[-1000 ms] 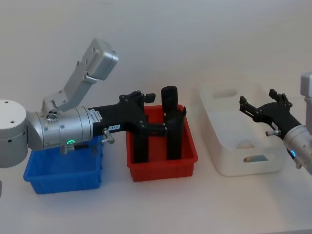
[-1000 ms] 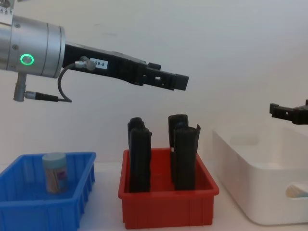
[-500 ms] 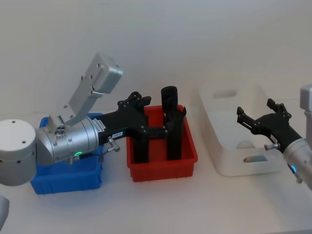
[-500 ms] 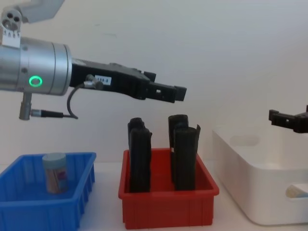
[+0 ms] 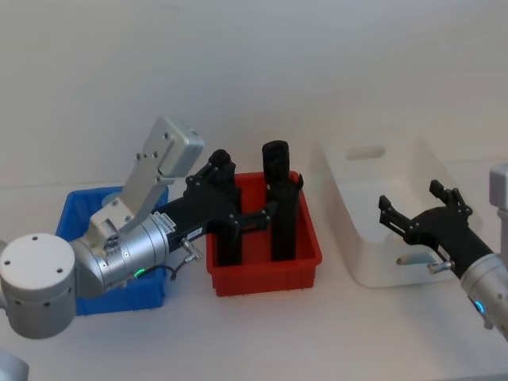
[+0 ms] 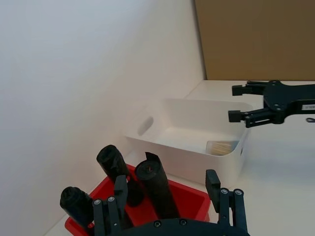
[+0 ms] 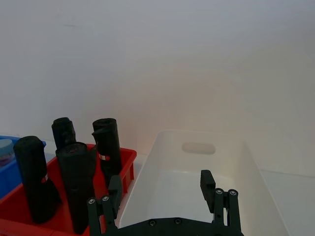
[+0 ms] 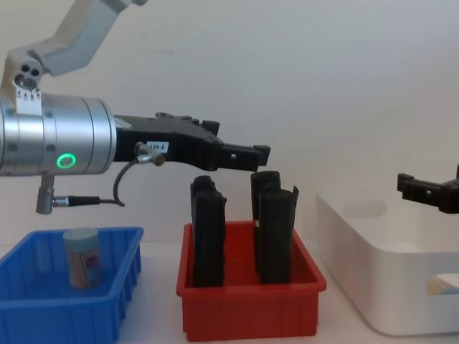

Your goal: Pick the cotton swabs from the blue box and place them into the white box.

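Observation:
One cotton swabs jar (image 8: 81,256) with a pale teal lid stands upright in the blue box (image 8: 64,315) at the left. Another jar (image 6: 221,146) lies on its side in the white box (image 6: 187,157) at the right. My left gripper (image 5: 248,184) hangs open and empty above the red bin, well to the right of the blue box (image 5: 73,213); the left wrist view shows its fingers spread (image 6: 165,187). My right gripper (image 5: 409,196) is open and empty over the near part of the white box (image 5: 357,171).
A red bin (image 5: 262,274) with several tall black rolls (image 5: 282,214) stands between the two boxes, right under the left gripper (image 8: 251,154). My left arm's silver body covers much of the blue box from above. A plain white wall stands behind the table.
The left arm has dropped and drawn back, bringing its gripper lower over the red bin. The right gripper has pulled back toward the white box's near end. Both stay open.

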Available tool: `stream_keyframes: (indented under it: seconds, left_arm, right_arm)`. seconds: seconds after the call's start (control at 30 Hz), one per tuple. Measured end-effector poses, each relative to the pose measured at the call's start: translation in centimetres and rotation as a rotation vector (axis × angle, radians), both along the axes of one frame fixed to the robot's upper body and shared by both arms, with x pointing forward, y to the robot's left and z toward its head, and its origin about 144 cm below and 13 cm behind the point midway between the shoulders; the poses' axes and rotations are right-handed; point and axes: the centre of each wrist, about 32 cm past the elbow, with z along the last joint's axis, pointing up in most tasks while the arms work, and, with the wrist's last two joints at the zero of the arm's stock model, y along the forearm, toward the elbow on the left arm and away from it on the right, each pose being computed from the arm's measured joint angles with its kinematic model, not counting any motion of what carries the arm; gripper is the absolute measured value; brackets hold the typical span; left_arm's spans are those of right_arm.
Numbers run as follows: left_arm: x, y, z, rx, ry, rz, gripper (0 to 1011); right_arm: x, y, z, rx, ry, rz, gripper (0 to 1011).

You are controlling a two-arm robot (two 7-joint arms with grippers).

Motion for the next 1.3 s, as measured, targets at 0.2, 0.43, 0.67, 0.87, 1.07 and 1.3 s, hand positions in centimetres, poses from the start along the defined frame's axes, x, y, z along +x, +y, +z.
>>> stream_keyframes:
  seconds: [0.2,0.43,0.67,0.87,1.07,1.3]
  left_arm:
    - [-0.7,-0.5,-1.2,-0.014,-0.024,0.052,1004]
    - [-1.6,-1.1,-2.5,-0.032,-0.05,0.111,1004]
    - [-2.5,-1.6,-3.8,-0.053,-0.074,0.171,1004]
    - [-3.3,-2.0,-4.8,-0.071,-0.093,0.219,1004]
    - [-4.2,-2.5,-5.9,-0.094,-0.113,0.272,1004]
    - [-5.1,-3.0,-6.9,-0.118,-0.131,0.327,1004]
  right_arm:
    - [-1.8,0.6,0.1,0.002,-0.001,0.013,1002]
    - [-3.8,1.2,0.2,0.004,0.001,0.026,1002]
    - [-5.6,1.8,0.5,0.009,0.001,0.038,1002]
    - [-6.0,1.9,0.5,0.01,0.003,0.041,1001]
    - [-6.1,2.0,0.5,0.011,0.002,0.041,1002]
    - [-6.0,1.9,0.5,0.01,0.002,0.043,1002]
